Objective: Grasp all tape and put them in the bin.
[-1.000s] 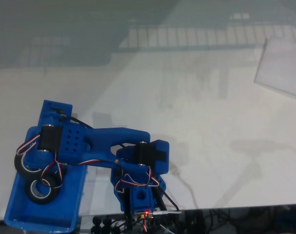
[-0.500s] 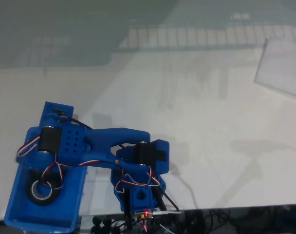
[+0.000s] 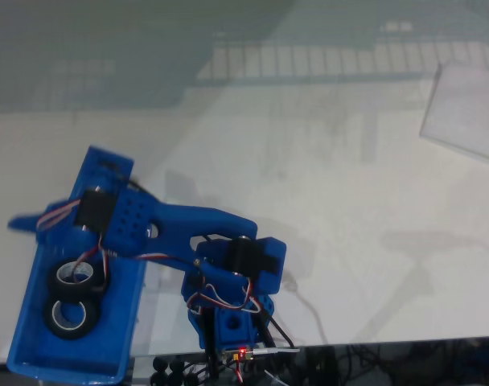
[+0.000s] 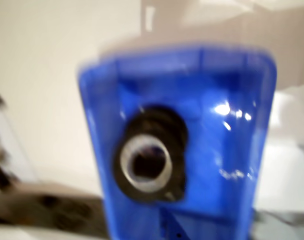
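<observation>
Because the arm (image 3: 176, 233) overhangs the bin (image 3: 116, 346), the bin's far end is covered in the fixed view, and the gripper's jaws cannot be judged parted or closed. Two tape rolls (image 3: 74, 314) are seen inside the bin, touching. In the blurred wrist view they overlap, the rear roll largely hidden.

Black tape (image 3: 73, 315), whitish cores; glossy blue bin (image 3: 35, 342)

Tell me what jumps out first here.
The blue arm at the fixed view's lower left, bent over the bin. Inside the bin lie two black tape rolls side by side. In the blurred wrist view they overlap in the bin's left half.
</observation>
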